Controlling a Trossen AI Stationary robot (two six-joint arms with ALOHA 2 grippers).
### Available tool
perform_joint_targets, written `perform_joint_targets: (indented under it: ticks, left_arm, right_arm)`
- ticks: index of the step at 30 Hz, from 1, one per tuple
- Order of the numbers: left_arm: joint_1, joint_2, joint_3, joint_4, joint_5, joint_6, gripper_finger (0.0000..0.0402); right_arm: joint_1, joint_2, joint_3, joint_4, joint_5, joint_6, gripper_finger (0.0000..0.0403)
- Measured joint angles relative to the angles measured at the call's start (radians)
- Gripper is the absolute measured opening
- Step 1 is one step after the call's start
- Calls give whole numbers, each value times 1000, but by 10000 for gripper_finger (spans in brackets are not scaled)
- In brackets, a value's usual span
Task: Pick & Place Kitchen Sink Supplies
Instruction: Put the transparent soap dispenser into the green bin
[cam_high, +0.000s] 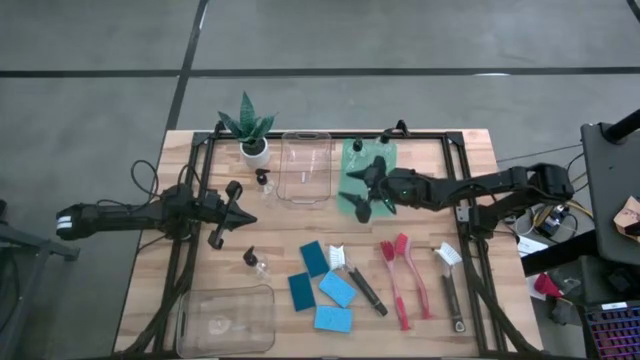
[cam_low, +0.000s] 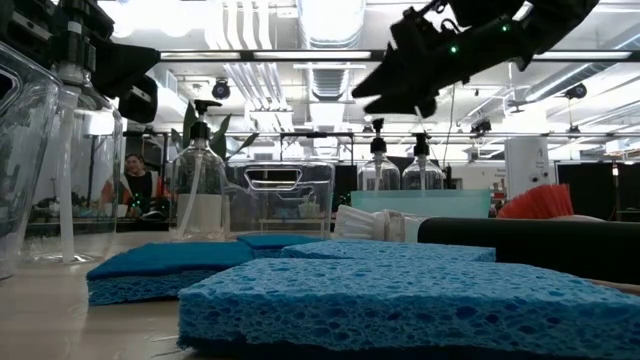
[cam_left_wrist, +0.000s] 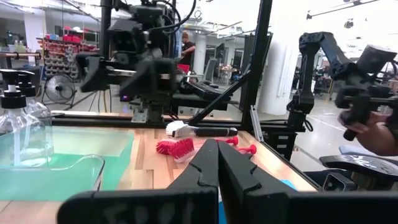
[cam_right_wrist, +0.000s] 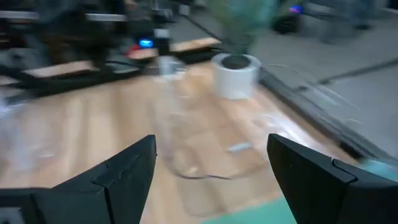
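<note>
Your right tool (cam_high: 358, 198) hangs with its fingers spread wide and nothing between them, above the near end of the green translucent plastic bin (cam_high: 352, 158) that holds two small clear bottles with black pump tops (cam_high: 383, 140). Your left tool (cam_high: 243, 215) is closed and empty, above bare wooden table (cam_high: 470, 170). Beside it stands one clear bottle (cam_high: 264, 181); another (cam_high: 256, 262) stands nearer the front. Four flat blue rectangular sponges (cam_high: 334, 290) lie at front centre, with red long-handled dish brushes (cam_high: 406, 272) and black ones (cam_high: 360, 282) alongside.
</note>
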Motion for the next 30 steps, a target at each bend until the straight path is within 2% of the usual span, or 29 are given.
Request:
perform_joint_targets:
  ticks: [5,9,18,30]
  left_arm:
    - [0,0,0,0,0,0,0]
    - [0,0,0,0,0,0,0]
    - [0,0,0,0,0,0,0]
    - [0,0,0,0,0,0,0]
  right_arm:
    - [37,52,0,110,-83,-45,305]
    - [53,82,0,150,-94,-57,298]
    - [59,48,-3,90,-117,-85,274]
    - [79,0,-5,-53,-117,0,255]
